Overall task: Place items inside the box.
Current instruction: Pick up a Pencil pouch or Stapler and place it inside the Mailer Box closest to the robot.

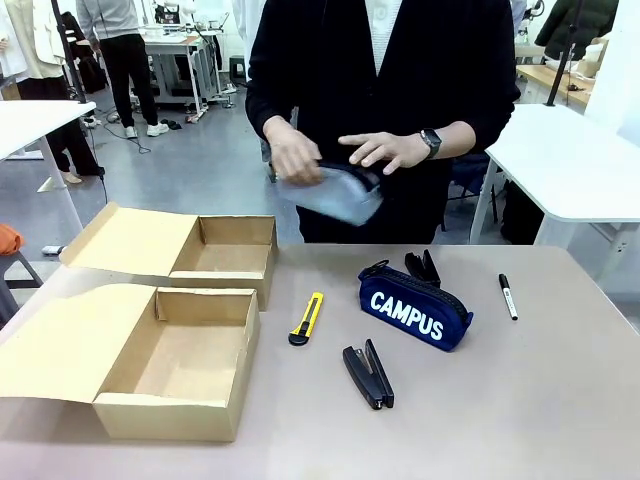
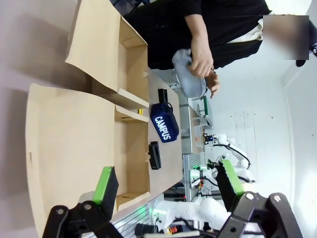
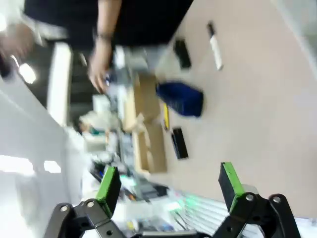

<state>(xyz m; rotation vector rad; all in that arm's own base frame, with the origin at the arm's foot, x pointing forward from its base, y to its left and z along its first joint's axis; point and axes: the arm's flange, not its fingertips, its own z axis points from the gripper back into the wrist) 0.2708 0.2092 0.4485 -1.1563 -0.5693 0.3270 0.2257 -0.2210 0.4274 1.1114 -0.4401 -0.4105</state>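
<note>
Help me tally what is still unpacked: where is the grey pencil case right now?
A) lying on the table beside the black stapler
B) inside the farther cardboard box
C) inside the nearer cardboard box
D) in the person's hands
D: the grey pencil case is gripped between the person's hands, held up above the far edge of the table.
</note>
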